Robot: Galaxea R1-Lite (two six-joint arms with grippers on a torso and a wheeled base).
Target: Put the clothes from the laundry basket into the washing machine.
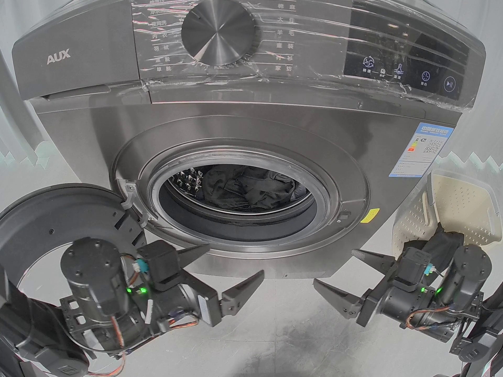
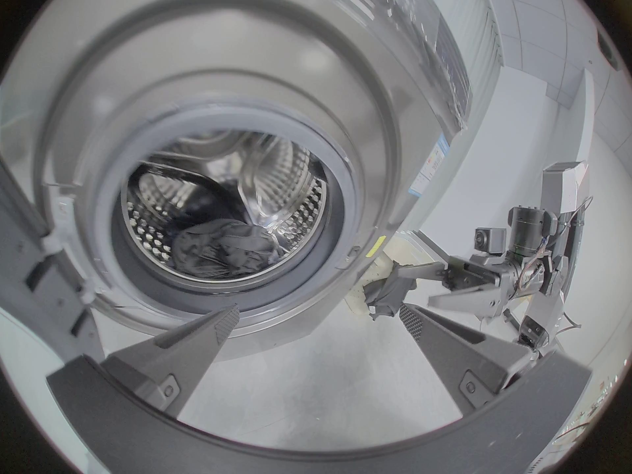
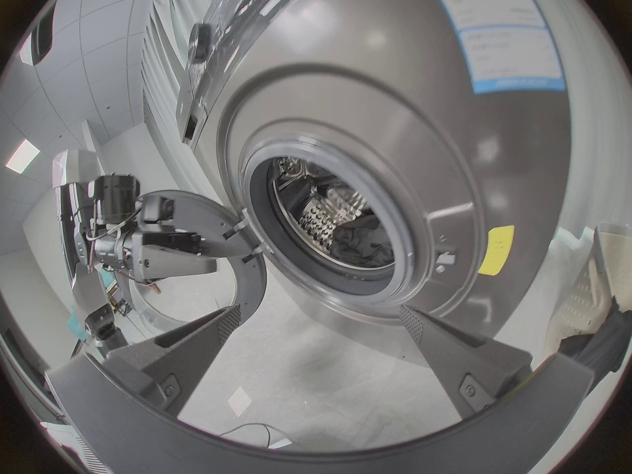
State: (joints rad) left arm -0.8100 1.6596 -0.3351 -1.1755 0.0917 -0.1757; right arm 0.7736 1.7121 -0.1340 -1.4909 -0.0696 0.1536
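washer (image 1: pixel 340 132) (image 2: pixel 368 133) (image 3: pixel 395 100) front-on, door (image 1: pixel 47 221) (image 2: pixel 26 264) (image 3: pixel 253 284) swung fully open on robot's left; drum (image 1: pixel 188 181) exposed; dark clothes (image 1: pixel 246 187) (image 2: pixel 220 248) (image 3: pixel 359 245) already lying in a crumpled heap on the drum bottom, toward the front

basket (image 1: pixel 466 205) (image 3: pixel 586 291) pale, perforated, on the floor (image 1: pixel 283 331) at robot's right, just beside the washer's lower right corner; one dark garment (image 1: pixel 443 244) (image 2: pixel 388 291) (image 3: pixel 605 343) draped over its near rim, part inside, part hanging out; cannot tell whether more lies below it

left pincer (image 1: pixel 234 260) (image 2: pixel 317 311): fingers wide apart, nothing between them; low over the floor, in front of the opening's lower left, between door and washer front; pointed at the drum mouth; not touching either

right pincer (image 1: pixel 335 267) (image 3: pixel 317 311): fingers apart too, holding nothing; low over the floor in front of the washer's lower right; basket just beside the arm's wrist on the outer side; tips aimed inward toward the left pincer, clear of the garment

both pincers roughly level, well apart, bare floor between them

panel: dial (image 1: pixel 219 31) top centre under plastic film; blue-edged label (image 1: pixel 422 150) on the right of the front; yellow sticker (image 1: pixel 370 215) below it near the door ring
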